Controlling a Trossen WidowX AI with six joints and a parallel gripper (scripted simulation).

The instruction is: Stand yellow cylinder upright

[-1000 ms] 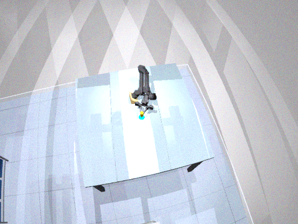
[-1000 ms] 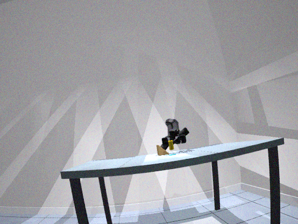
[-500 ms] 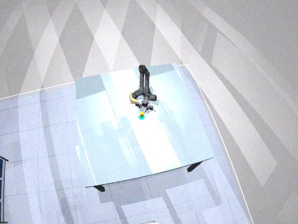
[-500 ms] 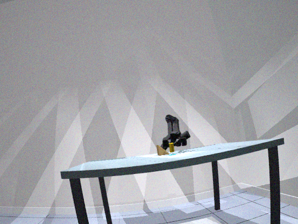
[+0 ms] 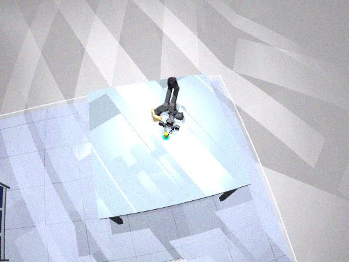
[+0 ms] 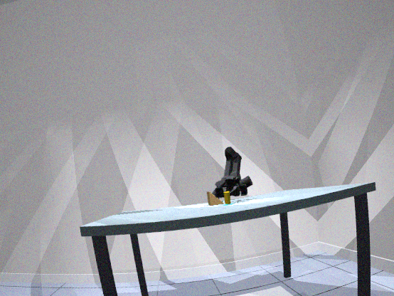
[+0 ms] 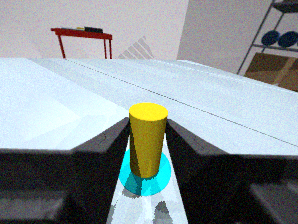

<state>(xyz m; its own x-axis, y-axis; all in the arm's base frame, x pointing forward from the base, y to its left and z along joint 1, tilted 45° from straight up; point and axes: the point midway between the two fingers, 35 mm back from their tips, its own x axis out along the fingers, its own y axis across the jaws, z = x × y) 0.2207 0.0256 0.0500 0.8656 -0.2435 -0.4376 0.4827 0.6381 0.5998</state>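
Yellow cylinder (image 5: pixel 166 135) (image 6: pixel 227 197) (image 7: pixel 147 140), 1 piece, is clamped upright by the end effector (image 5: pixel 167 132) (image 7: pixel 147 122); no writing is legible.

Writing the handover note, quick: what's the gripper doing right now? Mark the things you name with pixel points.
Gripper (image 7: pixel 147 122): closed on the upright yellow tall cylinder (image 5: pixel 166 135) (image 6: pixel 227 197) (image 7: pixel 147 142).
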